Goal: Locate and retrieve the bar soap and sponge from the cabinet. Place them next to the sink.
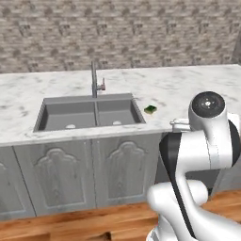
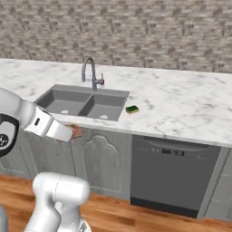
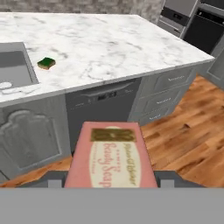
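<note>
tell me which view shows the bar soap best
The hand view: the bar soap sits large between the tool's fingers, label readable. The right base view gives a small reddish corner past the arm's end. The left base view has the arm where it would be.

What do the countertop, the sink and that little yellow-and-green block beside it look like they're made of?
Countertop: looks like polished white marble or a stone imitation, going by its grey veining. Sink: flat, uniform grey with no shine, so perhaps matte composite or brushed metal; hard to say which. Sponge: seems a soft foam body in yellow with a dark green scouring layer on top; its texture is too small to confirm.
</note>
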